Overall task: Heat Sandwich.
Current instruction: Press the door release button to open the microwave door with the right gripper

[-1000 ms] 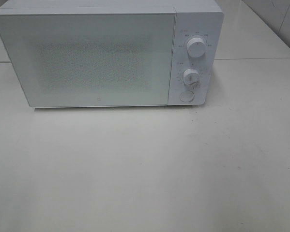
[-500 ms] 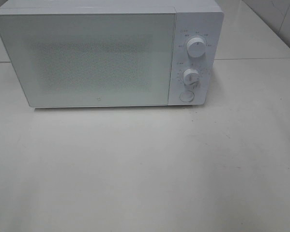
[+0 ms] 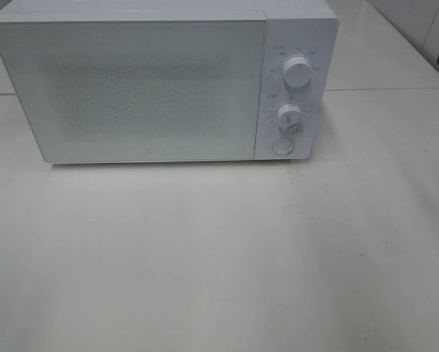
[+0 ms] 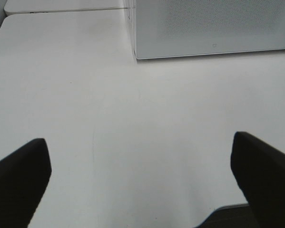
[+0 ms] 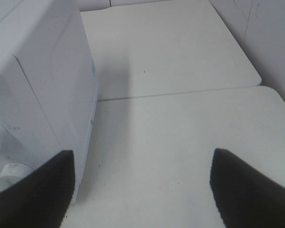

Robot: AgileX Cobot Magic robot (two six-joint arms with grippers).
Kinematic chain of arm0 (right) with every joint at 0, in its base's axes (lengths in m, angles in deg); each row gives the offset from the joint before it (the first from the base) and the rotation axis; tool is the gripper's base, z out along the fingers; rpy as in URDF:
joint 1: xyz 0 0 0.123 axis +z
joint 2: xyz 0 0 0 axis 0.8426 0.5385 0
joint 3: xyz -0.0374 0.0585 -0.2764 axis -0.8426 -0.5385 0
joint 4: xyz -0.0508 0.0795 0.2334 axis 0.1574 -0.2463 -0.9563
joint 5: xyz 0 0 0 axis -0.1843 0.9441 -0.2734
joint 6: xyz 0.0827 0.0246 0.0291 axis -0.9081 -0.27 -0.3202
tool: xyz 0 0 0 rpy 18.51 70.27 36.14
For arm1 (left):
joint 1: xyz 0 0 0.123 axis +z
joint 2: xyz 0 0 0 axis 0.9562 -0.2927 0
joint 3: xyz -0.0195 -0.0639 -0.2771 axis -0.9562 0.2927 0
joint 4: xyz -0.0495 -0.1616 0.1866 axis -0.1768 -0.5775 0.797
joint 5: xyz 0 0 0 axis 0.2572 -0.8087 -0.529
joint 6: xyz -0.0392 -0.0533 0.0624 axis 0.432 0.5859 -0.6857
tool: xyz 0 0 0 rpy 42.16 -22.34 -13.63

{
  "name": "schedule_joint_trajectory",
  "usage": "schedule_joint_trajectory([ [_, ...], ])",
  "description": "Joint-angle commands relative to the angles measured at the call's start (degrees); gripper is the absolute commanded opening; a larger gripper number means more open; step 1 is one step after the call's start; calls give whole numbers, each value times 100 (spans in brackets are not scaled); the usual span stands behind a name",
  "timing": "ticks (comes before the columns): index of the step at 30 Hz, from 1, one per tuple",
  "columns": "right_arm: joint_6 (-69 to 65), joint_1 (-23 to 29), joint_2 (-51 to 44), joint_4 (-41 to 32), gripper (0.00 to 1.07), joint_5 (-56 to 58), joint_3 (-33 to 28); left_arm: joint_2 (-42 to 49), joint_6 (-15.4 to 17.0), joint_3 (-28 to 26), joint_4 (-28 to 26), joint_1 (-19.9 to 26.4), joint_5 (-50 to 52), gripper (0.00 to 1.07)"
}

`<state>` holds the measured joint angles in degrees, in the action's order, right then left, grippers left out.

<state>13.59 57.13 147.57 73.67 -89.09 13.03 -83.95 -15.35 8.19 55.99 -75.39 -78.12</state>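
1. left gripper (image 4: 138,140): the jaws stand wide apart with nothing between them, above bare worktop (image 3: 219,257) out from the microwave's door-end front corner.
2. right gripper (image 5: 142,153): the jaws are likewise spread wide and hold nothing, beside the microwave's control-panel end.
3. sandwich: it shows in none of the views, so its place, its long axis and which way it points cannot be told.
4. microwave (image 3: 131,88): white, standing toward the far edge of the worktop, its long front facing the near edge.
5. door (image 3: 153,44): shut, with a speckled frosted window that shows nothing inside. a tiny mark sits low on the door (image 3: 147,153), too small to read.
6. control panel, at the right end of the front: upper knob (image 3: 297,73), lower knob (image 3: 289,117), and a round button (image 3: 282,146) just below them. small grey print rings both knobs but is too fine to read.
7. a bluish label (image 5: 92,66) on the microwave's side wall, unreadable.
8. a seam (image 3: 388,89) crosses the worktop behind the microwave.
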Motion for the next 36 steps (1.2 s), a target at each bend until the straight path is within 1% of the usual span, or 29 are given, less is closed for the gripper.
schedule_joint_trajectory([
  [1,-46,-29,269,17,76,-1077,-327,97,29,6,-6,0,74,98],
  [5,23,-29,510,-69,76,-1914,-647,97,29,6,-6,0,74,98],
  [6,40,-29,716,-132,76,-2532,-877,97,29,6,-6,0,74,98],
  [7,40,-29,716,-132,76,-2532,-877,97,29,6,-6,0,74,98],
  [10,57,-23,1049,-132,76,-3438,-1197,97,29,6,-6,0,74,98],
  [12,63,6,1106,-149,76,-3587,-1266,97,29,6,-6,0,74,98],
  [14,269,132,1186,-321,76,-3839,-1404,97,29,6,-6,0,74,98],
  [16,842,401,1341,-630,76,-4314,-1604,97,29,6,-6,0,74,98],
  [17,842,401,1341,-630,76,-4314,-1604,97,29,6,-6,0,74,98],
  [18,968,510,1404,-785,76,-4469,-1662,97,29,6,-6,0,74,98],
  [19,1232,756,1536,-1037,76,-4652,-1753,97,29,6,-6,0,74,98],
  [20,1324,894,1599,-1163,76,-4733,-1793,97,29,6,-6,0,74,98],
  [21,1324,894,1599,-1163,76,-4733,-1793,97,29,6,-6,0,74,98],
  [22,1387,1031,1673,-1295,76,-4801,-1833,97,29,6,-6,0,74,98],
  [23,1467,1295,1799,-1576,76,-4899,-1862,97,29,6,-6,0,74,98],
  [25,1530,1610,1960,-1925,76,-5002,-1862,97,29,6,-6,0,74,98],
  [26,1530,1610,1960,-1925,76,-5002,-1862,97,29,6,-6,0,74,98],
  [27,1558,1776,2023,-2080,76,-5076,-1862,97,29,6,-6,0,74,98],
  [28,1644,2051,2126,-2326,76,-5185,-1862,97,29,6,-6,0,74,98],
  [29,1696,2183,2172,-2424,76,-5254,-1862,97,29,6,-6,0,74,98],
  [30,1696,2183,2172,-2424,76,-5254,-1862,97,29,6,-6,0,74,98],
  [31,1748,2343,2235,-2561,76,-5317,-1862,97,29,6,-6,0,74,98],
  [32,1833,2681,2361,-2865,76,-5409,-1862,97,29,6,-6,0,74,98],
  [33,1868,2848,2424,-3042,76,-5455,-1862,97,29,6,-6,0,74,98],
  [34,1868,2979,2475,-3226,76,-5477,-1845,97,29,6,-6,0,74,98],
  [35,1868,2979,2475,-3226,76,-5477,-1845,97,29,6,-6,0,74,98],
  [36,1868,3134,2544,-3386,76,-5518,-1833,97,29,6,-6,0,74,98],
])
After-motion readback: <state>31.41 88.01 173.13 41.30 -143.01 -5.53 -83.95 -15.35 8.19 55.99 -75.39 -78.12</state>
